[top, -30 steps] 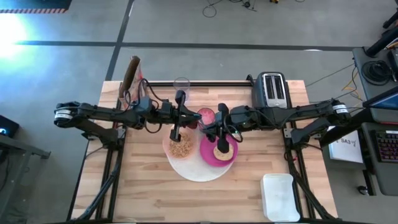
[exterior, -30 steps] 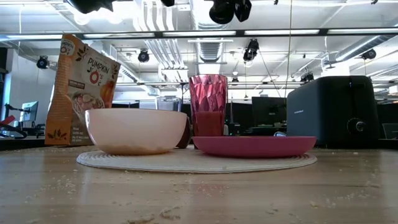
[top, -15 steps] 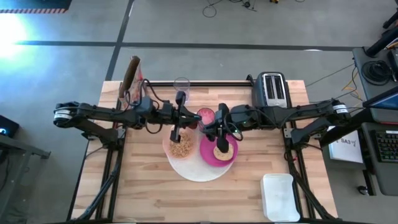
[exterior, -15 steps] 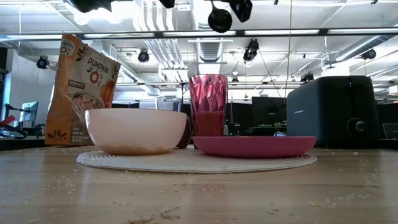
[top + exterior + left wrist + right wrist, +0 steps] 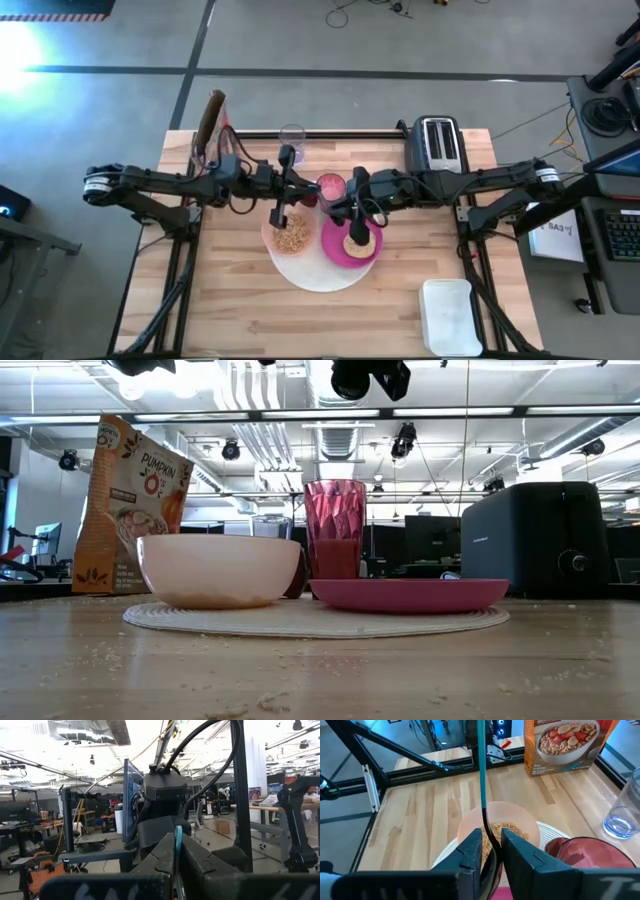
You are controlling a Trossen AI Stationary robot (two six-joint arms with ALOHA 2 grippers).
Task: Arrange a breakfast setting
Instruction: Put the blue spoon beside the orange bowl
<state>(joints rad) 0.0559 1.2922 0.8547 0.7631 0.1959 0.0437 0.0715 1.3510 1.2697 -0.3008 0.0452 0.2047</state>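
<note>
Nearest, the white placemat [image 5: 300, 622] carries the peach cereal bowl [image 5: 215, 570], cereal inside, and beside it the magenta plate [image 5: 408, 595] with the bagel [image 5: 358, 240]. Up above the bowl, the left gripper [image 5: 281, 212] is clamped on the teal-handled spoon [image 5: 481, 765]. The right gripper [image 5: 352, 222] hangs over the plate; the handle runs out ahead of it, grip impossible to tell. Behind stands the pink cup [image 5: 335, 525], on the mat's far edge. Farther back are the cereal bag [image 5: 130, 500] and the black toaster [image 5: 545, 540].
</note>
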